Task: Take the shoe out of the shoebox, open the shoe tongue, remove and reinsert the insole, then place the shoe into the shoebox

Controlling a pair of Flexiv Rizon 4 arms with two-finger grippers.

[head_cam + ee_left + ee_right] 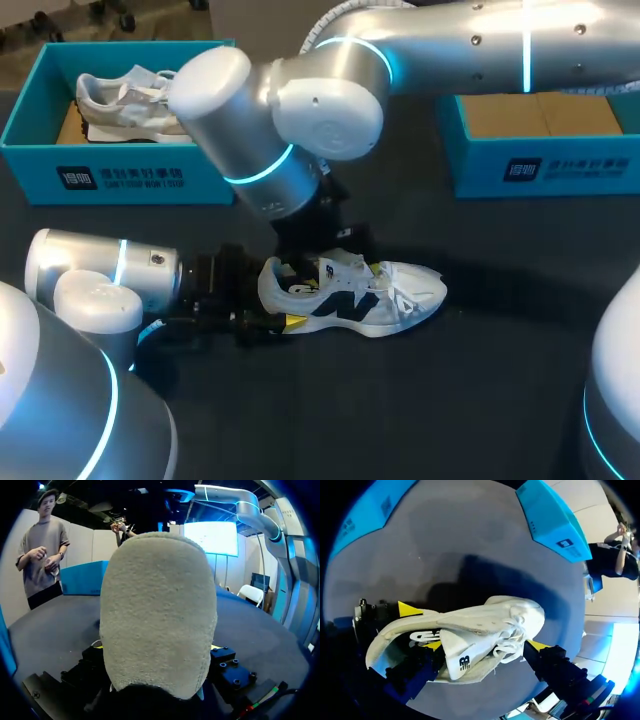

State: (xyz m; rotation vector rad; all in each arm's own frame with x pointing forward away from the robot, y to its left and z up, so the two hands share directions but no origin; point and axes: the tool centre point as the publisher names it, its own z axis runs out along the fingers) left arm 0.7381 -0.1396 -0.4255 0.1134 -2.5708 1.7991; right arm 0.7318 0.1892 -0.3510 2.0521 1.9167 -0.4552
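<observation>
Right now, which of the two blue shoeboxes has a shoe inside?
The far-left shoebox: a grey-white sneaker lies inside. The far-right shoebox shows only bare brown bottom; the white sneaker is on the table.

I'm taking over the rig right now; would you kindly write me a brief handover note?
Left hand: shut on the heel of the white sneaker with dark side logo, upright on the black table.
Right hand: over the sneaker's opening; grip unclear.
Left teal cardboard shoebox holds another pale sneaker; right teal cardboard shoebox shows none.
Done: sneaker out of its box.
To do: open tongue, insole out and back in, sneaker into shoebox.
</observation>
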